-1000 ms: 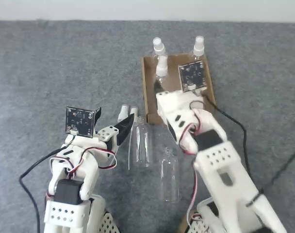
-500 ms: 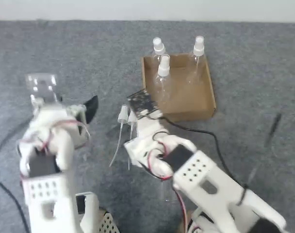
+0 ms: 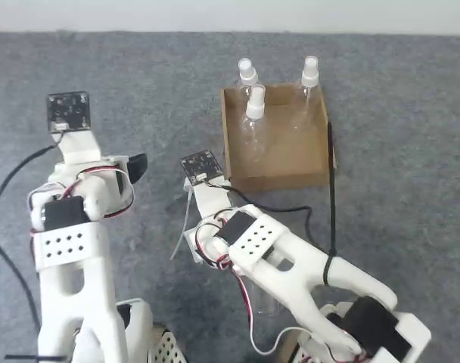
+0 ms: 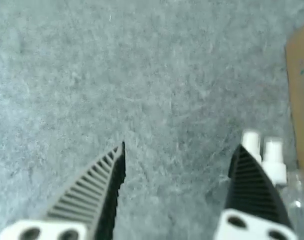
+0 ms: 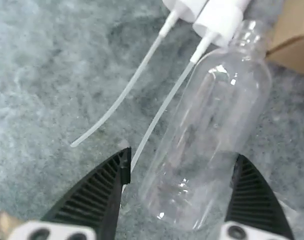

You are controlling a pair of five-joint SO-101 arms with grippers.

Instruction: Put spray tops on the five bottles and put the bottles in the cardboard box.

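Jaws spread, the right gripper hangs over a capless clear bottle lying on grey carpet beside two spray tops, near the cardboard box; the left gripper gapes too. Light, slick plastic, likely best held gently mid-body

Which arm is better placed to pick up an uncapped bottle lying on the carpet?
Right, probably: the right claw hangs open over a bottle; the left claw is open over bare carpet.

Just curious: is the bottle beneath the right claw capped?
Off. The bottle has a bare open neck; two spray tops lie loose beside it.
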